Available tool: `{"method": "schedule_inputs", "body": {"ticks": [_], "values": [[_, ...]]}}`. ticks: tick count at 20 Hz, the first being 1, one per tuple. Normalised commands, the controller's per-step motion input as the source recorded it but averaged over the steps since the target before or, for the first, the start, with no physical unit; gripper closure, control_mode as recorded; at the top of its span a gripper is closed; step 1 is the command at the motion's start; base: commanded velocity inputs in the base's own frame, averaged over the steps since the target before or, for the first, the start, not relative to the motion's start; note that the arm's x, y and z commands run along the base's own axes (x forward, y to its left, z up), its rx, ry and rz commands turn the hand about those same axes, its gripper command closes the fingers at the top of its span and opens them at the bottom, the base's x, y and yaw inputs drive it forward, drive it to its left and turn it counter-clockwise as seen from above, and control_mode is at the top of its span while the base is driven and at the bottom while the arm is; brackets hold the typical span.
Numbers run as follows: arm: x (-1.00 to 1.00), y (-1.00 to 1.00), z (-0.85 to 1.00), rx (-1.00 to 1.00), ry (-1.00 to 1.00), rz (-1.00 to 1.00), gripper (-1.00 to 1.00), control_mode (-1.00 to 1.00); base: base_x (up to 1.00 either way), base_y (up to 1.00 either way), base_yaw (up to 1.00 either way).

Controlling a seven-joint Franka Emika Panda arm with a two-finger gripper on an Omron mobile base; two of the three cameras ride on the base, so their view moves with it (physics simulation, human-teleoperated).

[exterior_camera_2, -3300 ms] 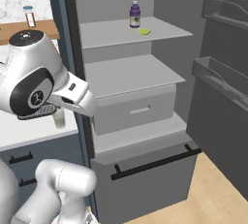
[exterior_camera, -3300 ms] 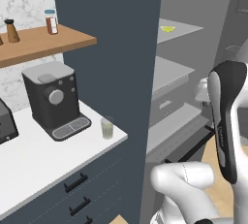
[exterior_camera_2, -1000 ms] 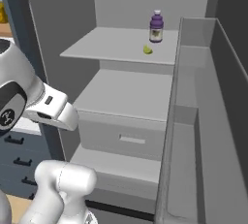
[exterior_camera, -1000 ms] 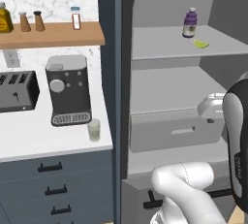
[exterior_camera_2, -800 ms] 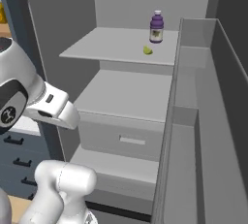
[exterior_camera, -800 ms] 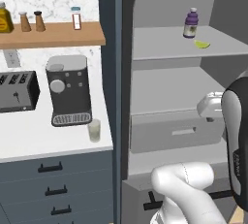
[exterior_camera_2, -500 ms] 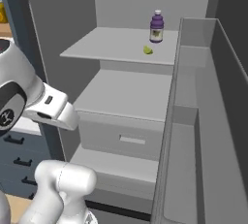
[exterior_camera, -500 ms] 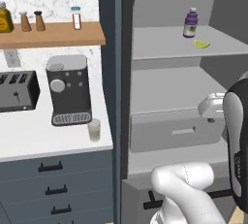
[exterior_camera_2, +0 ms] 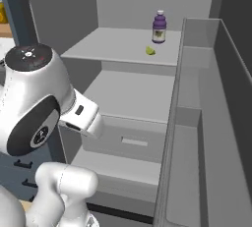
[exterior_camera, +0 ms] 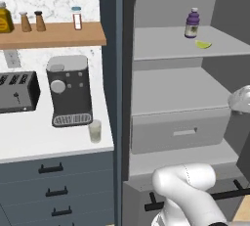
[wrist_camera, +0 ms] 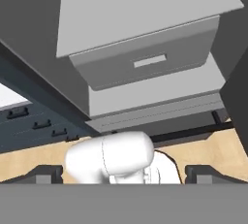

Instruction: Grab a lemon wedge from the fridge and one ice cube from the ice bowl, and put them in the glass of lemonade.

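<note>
The fridge stands open, its pale grey shelves facing me. The lemon wedge lies on the top shelf just right of a purple bottle; the right base view has the same lemon wedge in front of that bottle. On the white counter left of the fridge, the glass of lemonade stands in front of the coffee machine. My gripper is open with nothing between its fingers, low and facing the fridge drawer, far below the wedge. The ice bowl and ice cube are out of view.
The open fridge door with its bins stands close on the right. A toaster sits at the counter's left, and jars and shakers line the wooden shelf above. Dark drawers run under the counter.
Over the last second only my arm has visibly moved. Since the oldest frames the whole picture has shifted as the camera came round to face the open fridge squarely.
</note>
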Motion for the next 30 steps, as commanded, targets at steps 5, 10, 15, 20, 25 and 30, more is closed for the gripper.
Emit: {"method": "schedule_inputs", "body": {"ticks": [5, 10, 15, 20, 25, 30], "values": [[-0.69, 0.03, 0.19, -0.03, -0.28, -0.03, -1.0, -1.0, 0.0, 0.0, 0.0], [-0.29, 0.39, 0.98, -0.27, -0.16, 0.0, -1.0, -1.0, 0.0, 0.0, 0.0], [0.39, 0.08, 0.77, -0.19, 0.0, 0.0, -1.0, -1.0, 0.0, 0.0, 0.0], [0.7, -0.03, 0.1, -0.01, -0.03, -0.01, -1.0, -1.0, 0.0, 0.0, 0.0], [0.9, -0.23, -0.11, 0.02, -0.04, -0.09, -1.0, -1.0, 0.0, 0.0, 0.0], [1.0, -0.28, -0.14, 0.0, -0.01, -0.01, -1.0, -1.0, 0.0, 0.0, 0.0]]}}
